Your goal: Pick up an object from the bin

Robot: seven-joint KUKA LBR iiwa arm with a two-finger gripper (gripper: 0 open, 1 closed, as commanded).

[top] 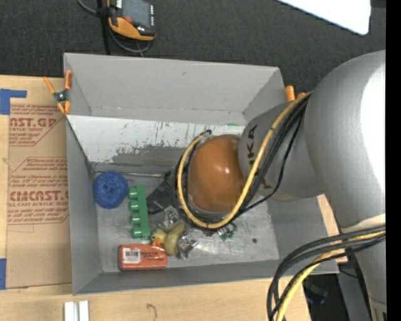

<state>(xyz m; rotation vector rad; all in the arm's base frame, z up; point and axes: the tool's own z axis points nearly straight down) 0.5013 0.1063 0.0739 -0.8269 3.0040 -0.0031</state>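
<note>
Nothing can be seen held. The gripper (177, 217) is low over the middle of the bin floor, tucked under the arm's glossy orange-brown domed cover (213, 172), and whether it is open or closed cannot be told. It hangs over a small heap of clutter: a pale yellow lumpy piece (165, 237), a flat black angular piece (160, 196) just left of the cover, and some silvery and dark green scraps (202, 237) by the cover's lower rim. Which of these it is nearest to is hidden by the cover.

To the left of the heap a bright green plastic block with a row of round studs (138, 212) lies lengthwise, pointing toward the near wall. Just beside its far end sits a blue, rough-textured round ball (111, 190), close to the left wall. Near the front wall lies a flat orange-red packet with a white label (143, 256), touching the heap's yellow piece; the label's print is too small to read.

Yellow and black cables (183, 175) loop round the cover and run back along the broad silver-grey arm (341, 147), which covers the bin's right side.

The grey metal bin (182, 84) has sloping walls; its far wall is scuffed with dark scratches. Beyond it is a dark floor with an orange and black device (131, 17). Dark lettering on the arm's wrist reads "KA" (250, 143), the rest being curved out of sight.
</note>
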